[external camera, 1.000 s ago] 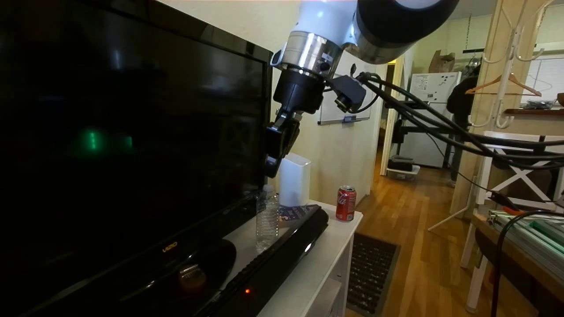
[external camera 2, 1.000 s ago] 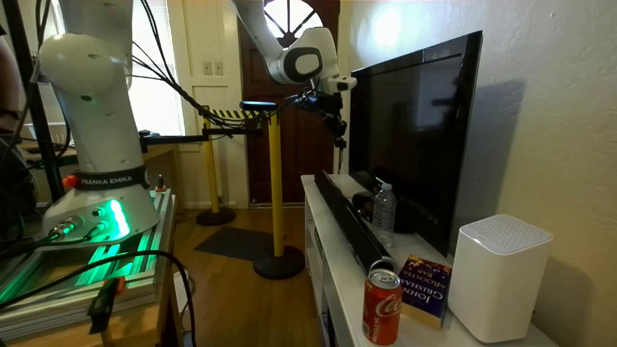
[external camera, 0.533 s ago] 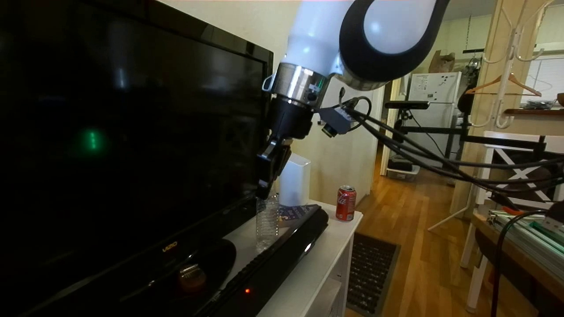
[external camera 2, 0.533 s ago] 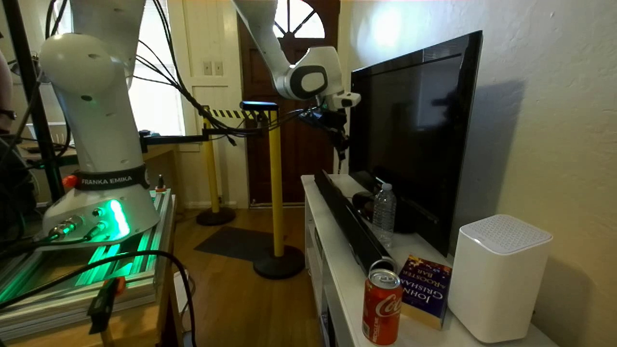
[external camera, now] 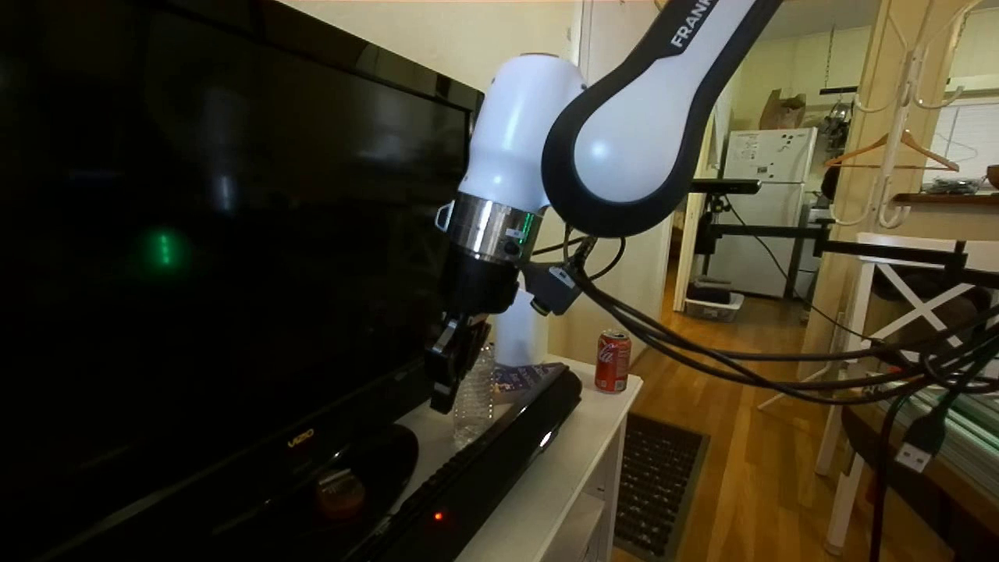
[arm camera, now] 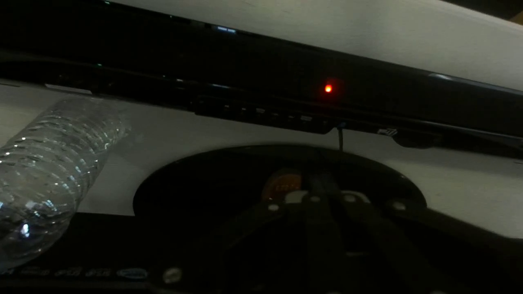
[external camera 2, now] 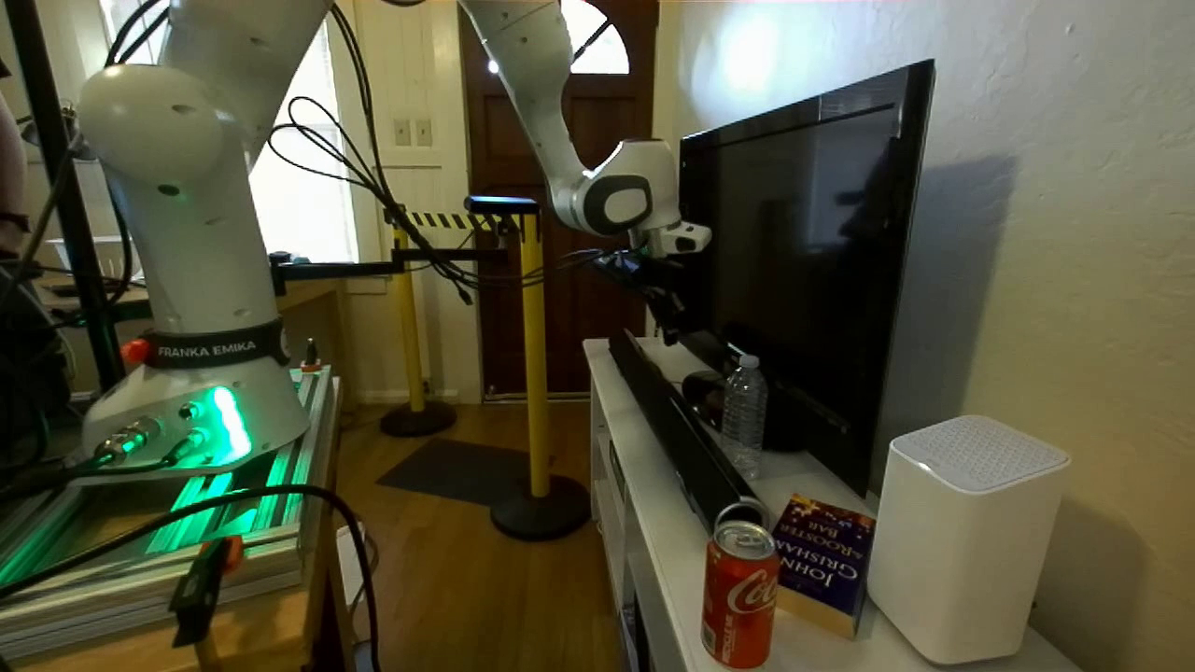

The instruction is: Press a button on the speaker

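Note:
The speaker is a long, low, glossy black bar lying along the white cabinet, in both exterior views (external camera: 507,460) (external camera 2: 670,425). A red light glows on its front. In the wrist view the speaker (arm camera: 261,69) crosses the top, with a row of small marked buttons (arm camera: 265,116) on its rear edge. My gripper (external camera: 443,402) is shut and empty, pointing down above the cabinet between the speaker and the TV; it also shows in an exterior view (external camera 2: 668,334). In the wrist view its closed fingertips (arm camera: 322,183) are over the TV's black base, apart from the speaker.
The TV (external camera: 234,234) stands close beside the gripper. A clear bottle (external camera: 474,398) stands behind the speaker; it also shows in the wrist view (arm camera: 53,171). A red can (external camera 2: 740,593), a book (external camera 2: 826,560) and a white square box (external camera 2: 966,541) stand at one cabinet end.
My arm and shut gripper have moved down from well above the cabinet, towards the space behind the speaker. The speaker, bottle and can have not moved.

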You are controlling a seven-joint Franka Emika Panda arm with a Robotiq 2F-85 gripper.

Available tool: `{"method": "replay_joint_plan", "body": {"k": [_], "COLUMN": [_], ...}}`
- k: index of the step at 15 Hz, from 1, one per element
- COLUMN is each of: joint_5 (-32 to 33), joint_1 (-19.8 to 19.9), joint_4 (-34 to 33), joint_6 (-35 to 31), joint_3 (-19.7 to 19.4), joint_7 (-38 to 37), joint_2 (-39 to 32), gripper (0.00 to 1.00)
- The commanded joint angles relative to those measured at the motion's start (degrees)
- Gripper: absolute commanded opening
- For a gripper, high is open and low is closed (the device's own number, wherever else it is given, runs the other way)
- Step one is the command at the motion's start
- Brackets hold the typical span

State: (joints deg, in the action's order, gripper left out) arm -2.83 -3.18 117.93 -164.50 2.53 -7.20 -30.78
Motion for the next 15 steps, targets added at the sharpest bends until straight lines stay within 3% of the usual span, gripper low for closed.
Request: {"method": "replay_joint_plan", "body": {"k": [1,15], "joint_5": [-0.2,-0.6], "joint_1": [-1.3,-0.9], "joint_4": [-4.9,-10.9], "joint_6": [0.3,-0.1], "joint_3": [-1.0,-0.3], "joint_7": [-0.7,0.5], "joint_2": [-5.1,-12.6], "gripper": [0.0,0.0]}}
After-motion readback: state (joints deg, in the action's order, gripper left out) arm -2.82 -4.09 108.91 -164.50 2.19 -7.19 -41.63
